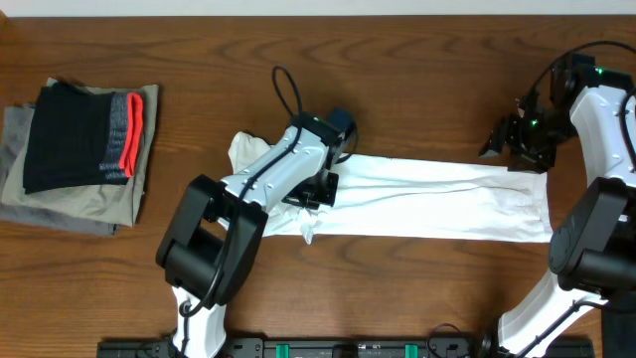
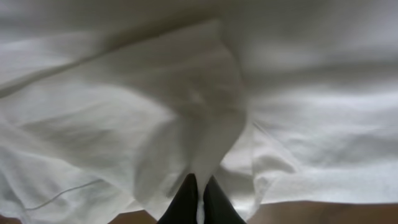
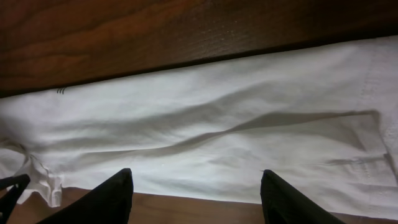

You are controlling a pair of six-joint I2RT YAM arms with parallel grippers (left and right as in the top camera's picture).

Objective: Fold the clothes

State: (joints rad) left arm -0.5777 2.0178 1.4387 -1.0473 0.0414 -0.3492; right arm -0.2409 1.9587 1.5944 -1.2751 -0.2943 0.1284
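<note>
Across the counter (image 1: 417,89) lies the white garment (image 1: 437,199); the left gripper (image 2: 199,183) pinches its cloth, the right gripper (image 3: 196,174) hangs released over one end. Both should grasp edges evenly before folding.

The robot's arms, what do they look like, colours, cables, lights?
Both the left arm and right arm have white shells with black joints. A black cable loops off the left arm, and small green lights glow on the right. The left end effector and right end effector have black, tapered fingers.
</note>
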